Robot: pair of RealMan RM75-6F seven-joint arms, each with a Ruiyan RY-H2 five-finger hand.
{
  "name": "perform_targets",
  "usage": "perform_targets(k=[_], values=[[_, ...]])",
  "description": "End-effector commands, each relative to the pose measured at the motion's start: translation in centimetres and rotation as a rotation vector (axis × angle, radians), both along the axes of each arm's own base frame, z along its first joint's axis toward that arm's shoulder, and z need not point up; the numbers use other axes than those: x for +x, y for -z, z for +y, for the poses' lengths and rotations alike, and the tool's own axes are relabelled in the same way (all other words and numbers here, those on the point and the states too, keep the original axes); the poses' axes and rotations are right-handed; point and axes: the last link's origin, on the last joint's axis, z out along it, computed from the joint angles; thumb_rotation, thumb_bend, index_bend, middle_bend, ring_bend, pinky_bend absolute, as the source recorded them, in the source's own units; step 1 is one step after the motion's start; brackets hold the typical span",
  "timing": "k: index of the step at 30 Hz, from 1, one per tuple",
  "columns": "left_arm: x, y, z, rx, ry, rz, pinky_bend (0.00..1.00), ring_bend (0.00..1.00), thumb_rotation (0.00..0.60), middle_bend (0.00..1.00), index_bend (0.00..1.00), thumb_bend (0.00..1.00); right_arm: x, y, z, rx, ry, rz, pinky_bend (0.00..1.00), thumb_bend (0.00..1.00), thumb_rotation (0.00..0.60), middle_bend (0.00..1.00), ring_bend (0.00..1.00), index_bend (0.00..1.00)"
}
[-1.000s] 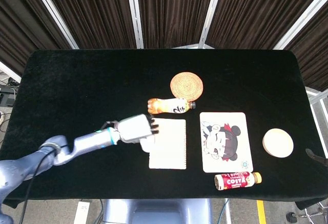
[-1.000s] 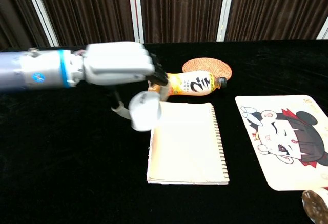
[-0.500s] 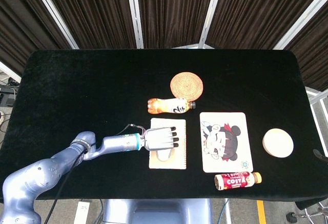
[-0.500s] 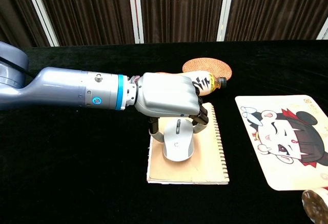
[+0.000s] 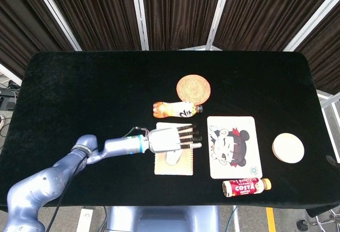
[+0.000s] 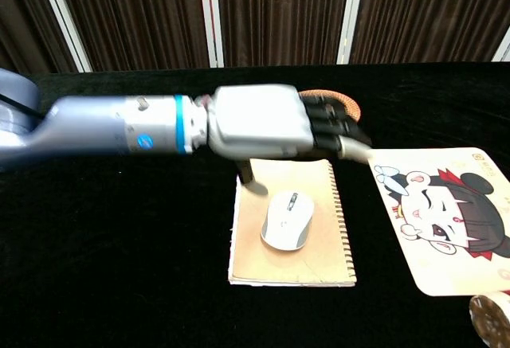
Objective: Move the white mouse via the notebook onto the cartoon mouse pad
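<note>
The white mouse [image 6: 288, 220] lies free on the tan spiral notebook [image 6: 253, 261], seen from above as the mouse [image 5: 172, 159] on the notebook [image 5: 183, 167]. My left hand [image 6: 275, 123] hovers above the notebook's far end with its fingers stretched flat toward the right, holding nothing; from above the left hand [image 5: 173, 138] covers the notebook's upper part. The cartoon mouse pad [image 5: 231, 147] lies just right of the notebook, also visible as the pad [image 6: 446, 217] in the chest view. My right hand just shows at the right edge of the head view.
An orange drink bottle [image 5: 176, 109] lies behind the notebook, with a woven coaster [image 5: 193, 88] beyond it. A Costa bottle [image 5: 245, 187] lies in front of the pad. A pale round disc [image 5: 288, 147] sits at the right.
My left hand carried the mouse onto the notebook, set it down and let go. It has since moved away and spread its fingers flat, leaving the mouse resting on the page.
</note>
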Motion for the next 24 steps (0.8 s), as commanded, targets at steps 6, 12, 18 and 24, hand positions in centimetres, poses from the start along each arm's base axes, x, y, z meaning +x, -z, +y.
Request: perform_targets(k=[6,12,18,24], values=[[-3.8,-8.1,3.2,0.216,-0.296,-0.199,0.0,0.0,0.6,0.0,0.0,0.0,0.5,0.4,0.2,0.021,-0.022,-0.003,0.0,0.0,0.6,0.0,0.0,0.0],[-9.8,-15.4,2.3,0.377,-0.675,-0.361,0.0,0.0,0.6,0.0,0.0,0.0,1.6,0.9,0.1,0.049,-0.067,-0.009,0.0,0.0,0.6,0.0,0.0,0.0],[-15.6,-20.4,-2.7,0.552,-1.067,-0.428,0.0,0.0,0.6,0.0,0.0,0.0,4.0,2.2,-1.1,0.168,-0.171,0.001,0.0,0.0,0.6,0.0,0.0,0.0],[-20.5,-24.9,-9.1,0.711,-1.327,-0.445,0.0,0.0,0.6,0.0,0.0,0.0,9.4,6.0,-4.6,0.458,-0.415,0.062,0.0,0.0,0.6,0.0,0.0,0.0]])
